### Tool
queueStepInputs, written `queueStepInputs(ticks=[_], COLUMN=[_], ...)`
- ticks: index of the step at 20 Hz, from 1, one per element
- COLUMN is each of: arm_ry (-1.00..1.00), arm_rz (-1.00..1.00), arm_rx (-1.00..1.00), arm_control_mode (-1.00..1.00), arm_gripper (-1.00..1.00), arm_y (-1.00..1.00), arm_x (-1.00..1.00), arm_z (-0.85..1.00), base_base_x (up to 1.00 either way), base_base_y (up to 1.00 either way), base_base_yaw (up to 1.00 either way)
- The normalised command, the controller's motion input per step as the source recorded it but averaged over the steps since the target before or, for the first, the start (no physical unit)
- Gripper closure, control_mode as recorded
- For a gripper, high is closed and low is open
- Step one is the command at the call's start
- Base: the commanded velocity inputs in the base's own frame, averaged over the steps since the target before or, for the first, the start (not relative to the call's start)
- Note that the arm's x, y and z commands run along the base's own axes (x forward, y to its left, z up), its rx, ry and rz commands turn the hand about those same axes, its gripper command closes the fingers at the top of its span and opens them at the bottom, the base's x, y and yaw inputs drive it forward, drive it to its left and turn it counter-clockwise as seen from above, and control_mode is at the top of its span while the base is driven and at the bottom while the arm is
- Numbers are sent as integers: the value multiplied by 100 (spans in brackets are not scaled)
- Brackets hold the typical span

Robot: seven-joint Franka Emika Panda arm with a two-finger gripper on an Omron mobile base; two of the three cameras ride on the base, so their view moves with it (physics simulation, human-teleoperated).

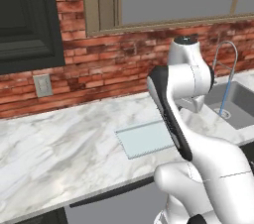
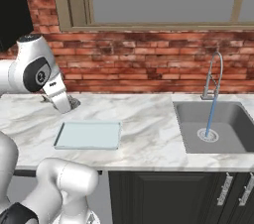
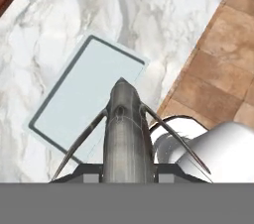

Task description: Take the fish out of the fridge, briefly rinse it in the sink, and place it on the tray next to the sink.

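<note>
A: Left base view: white-grey marble counter (image 1: 59, 143) under a red brick wall and a window. The thin pale blue-green translucent tray (image 1: 144, 139) lies flat on it, partly behind the white arm. To the right, the square grey steel sink (image 1: 238, 101), water running from the curved chrome faucet (image 1: 225, 52).

B: Right base view?

A: Same counter. Tray is bare and sits left of the sink, a stretch of marble between them. A blue stream drops from the faucet to the round drain. The hand hangs above the counter, just behind the tray's left end.

B: Hand view? Where's the fish?

A: Camera looks down on the tray. The small silvery-grey whole fish (image 3: 125, 129) is clamped in the gripper (image 3: 124, 171), body rising up the middle of the view, thin dark fins splaying to both sides. Held above the tray, not touching it.

B: Handling?

A: My read: very light, wet from the tap, so slick; slim tapered body can squirt out of the pads. Hold mid-body across the thickest part, not the tail. Release low over the tray so it doesn't skid off the thin sheet.
</note>
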Motion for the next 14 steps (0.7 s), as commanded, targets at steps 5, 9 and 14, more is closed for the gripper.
queueStepInputs(ticks=[5, 9, 14], arm_ry=[1, -2, -11], arm_rz=[0, 2, 3], arm_rx=[0, 6, 7], arm_control_mode=[-100, -100, -100], arm_gripper=[100, 100, 100], arm_y=[-3, 0, 4], arm_x=[7, 49, 80], arm_z=[-85, -95, -69], base_base_x=[0, 0, 0], base_base_y=[0, 0, 0], base_base_yaw=[0, 0, 0])
